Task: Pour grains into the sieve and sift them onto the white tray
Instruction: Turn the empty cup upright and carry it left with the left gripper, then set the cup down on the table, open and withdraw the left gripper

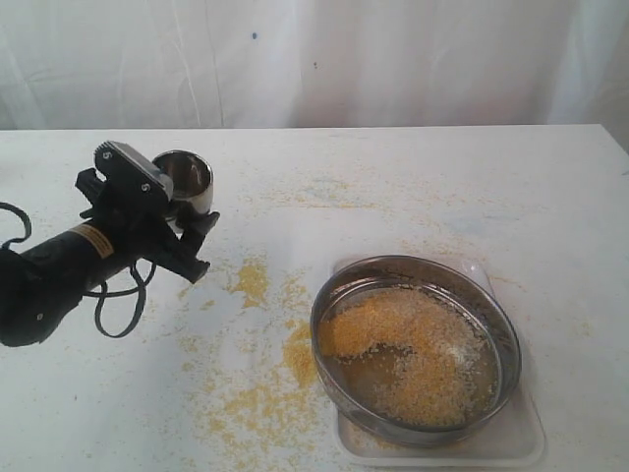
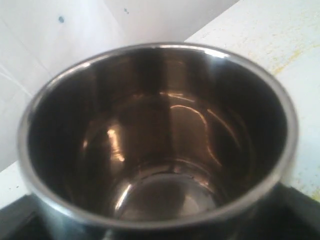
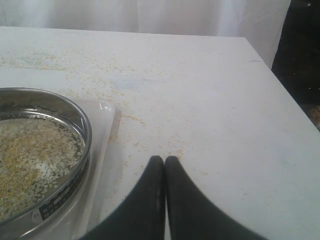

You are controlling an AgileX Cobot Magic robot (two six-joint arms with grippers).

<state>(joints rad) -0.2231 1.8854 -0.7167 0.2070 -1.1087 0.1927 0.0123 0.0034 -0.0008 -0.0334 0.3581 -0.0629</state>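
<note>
On my exterior feed's left I see a matte black arm [image 1: 49, 285] with a yellow label band [image 1: 95, 239], grey top plate [image 1: 126, 160] and looping black cable [image 1: 123, 310]; the right fingers [image 3: 145, 205] are smooth, black, tapered.

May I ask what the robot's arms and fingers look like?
The left arm is black and rounded, with a yellow label band, a grey block at the wrist and loose black cables looping beneath. The right fingers are black, smooth and taper to blunt tips.
</note>
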